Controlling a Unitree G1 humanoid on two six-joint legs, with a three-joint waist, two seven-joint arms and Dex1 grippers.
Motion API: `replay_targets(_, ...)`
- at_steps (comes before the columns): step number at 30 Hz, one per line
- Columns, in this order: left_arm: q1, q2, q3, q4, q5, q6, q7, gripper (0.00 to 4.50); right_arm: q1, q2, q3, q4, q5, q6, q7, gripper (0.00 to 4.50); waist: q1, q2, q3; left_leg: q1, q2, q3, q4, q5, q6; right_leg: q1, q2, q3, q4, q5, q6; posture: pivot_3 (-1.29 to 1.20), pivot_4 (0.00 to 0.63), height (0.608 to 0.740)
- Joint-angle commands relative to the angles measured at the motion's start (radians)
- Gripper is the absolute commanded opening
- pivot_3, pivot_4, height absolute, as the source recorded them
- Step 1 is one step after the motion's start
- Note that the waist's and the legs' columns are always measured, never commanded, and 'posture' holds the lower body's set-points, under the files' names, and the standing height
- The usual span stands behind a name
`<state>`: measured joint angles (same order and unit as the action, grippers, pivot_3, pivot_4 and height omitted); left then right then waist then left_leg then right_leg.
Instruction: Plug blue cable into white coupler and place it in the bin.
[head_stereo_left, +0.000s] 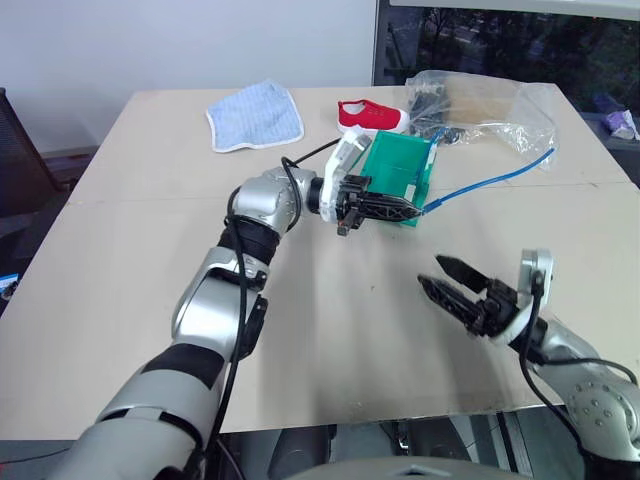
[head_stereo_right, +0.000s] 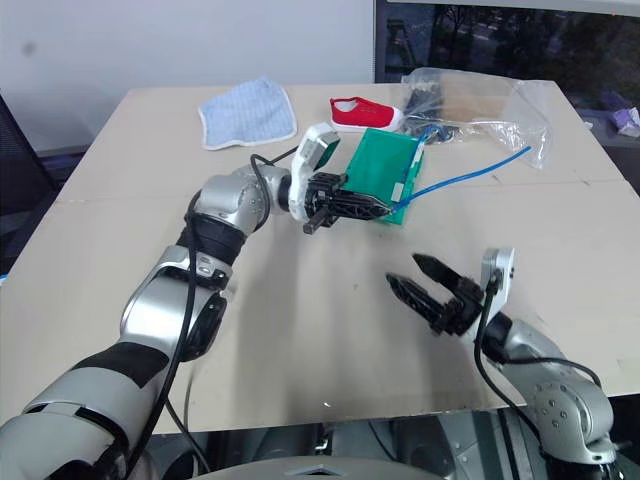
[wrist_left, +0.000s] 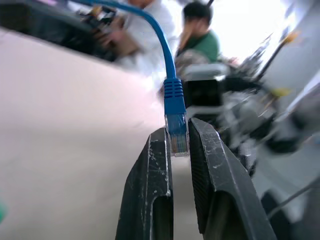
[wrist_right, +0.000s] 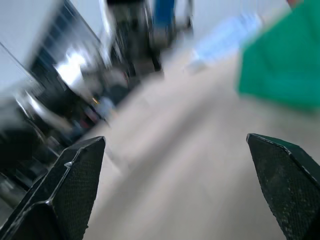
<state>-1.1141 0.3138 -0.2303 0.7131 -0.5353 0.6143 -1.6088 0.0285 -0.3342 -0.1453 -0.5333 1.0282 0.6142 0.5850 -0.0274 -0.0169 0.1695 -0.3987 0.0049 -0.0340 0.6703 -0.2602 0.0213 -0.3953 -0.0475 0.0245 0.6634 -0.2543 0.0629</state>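
The left claw (head_stereo_left: 405, 212) is reaching across the bench (head_stereo_left: 330, 330), pointing toward the robot's right, and its two black fingers are clamping together on the clear plug at one end of the blue cable (head_stereo_left: 490, 182). In the left wrist view the plug is sitting pinched between the fingertips (wrist_left: 159, 150), with the ribbed blue boot sticking out past them and the cable (wrist_left: 160, 35) arching away. From the claw the cable is running out to the robot's right, rising in a loose curve toward the crinkled clear plastic bag (head_stereo_left: 490, 105) lying at the far right of the bench. The bin (head_stereo_left: 400, 170) is standing just behind the left claw, its teal-green walls partly hidden by the gripper's white housing; whether claw and bin are touching cannot be told. The right claw (head_stereo_left: 440, 275) is hovering nearer the robot, well apart from the bin and the cable, with its fingers spread wide and gripping nothing; in the right wrist view the two fingertips (wrist_right: 82, 165) are standing far apart over bare bench, with the green bin (wrist_right: 280, 70) blurred beyond. A red shoe (head_stereo_left: 370, 115) and a light blue cloth (head_stereo_left: 255, 115) are lying at the far side of the bench, behind the bin.
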Motion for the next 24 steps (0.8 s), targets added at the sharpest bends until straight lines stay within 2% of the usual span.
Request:
replay_targets(1,0.007,0.021,-0.027,-0.057,-0.055,0.041,-0.006,0.05,-0.067,0.021,-0.006,-0.033,0.077,0.012,-0.064,4.5,0.002,0.0,0.0,0.0,0.0,0.0,0.0,0.0,0.0,0.0,0.0,0.0,0.0,0.0,0.0,0.0,0.15,0.74)
replay_targets(7,0.014,0.039,-0.048,-0.076,-0.079,0.057,-0.006,0.05,-0.165,0.049,0.005,-0.006,0.105,0.012,-0.125,4.5,0.013,0.0,0.0,-0.002,-0.002,0.0,0.0,0.0,0.0,-0.001,0.0,0.0,-0.002,0.0,0.0,0.0,0.15,0.74)
replay_targets(10,0.014,0.045,-0.053,-0.074,-0.082,0.055,-0.006,0.0,-0.184,0.06,0.009,-0.001,0.107,0.006,-0.143,3.74,0.013,0.0,0.0,-0.002,-0.002,0.001,0.0,0.0,0.0,-0.001,0.0,0.0,-0.003,0.0,0.0,0.0,0.15,0.74)
replay_targets(17,0.012,0.043,-0.045,-0.072,-0.085,0.061,-0.006,0.0,-0.179,0.049,0.023,0.0,0.103,0.015,-0.132,0.13,0.012,0.0,0.0,-0.002,-0.002,0.001,0.0,0.0,0.0,-0.001,0.0,0.0,-0.002,0.0,0.0,0.0,0.15,0.74)
replay_targets(21,0.019,0.046,-0.047,-0.085,-0.09,0.052,-0.006,0.0,-0.18,0.042,0.018,0.004,0.116,0.021,-0.13,0.05,0.012,0.0,0.0,-0.002,-0.002,0.001,0.0,0.0,0.0,-0.001,0.0,0.0,-0.002,0.0,0.0,0.0,0.15,0.74)
replay_targets(24,0.03,0.047,-0.034,-0.106,-0.097,0.036,-0.006,1.49,-0.182,0.039,0.012,0.008,0.127,0.021,-0.135,0.0,0.012,0.0,0.0,-0.002,-0.002,0.001,0.0,0.0,0.0,-0.001,0.0,0.0,-0.002,0.0,0.0,0.0,0.15,0.74)
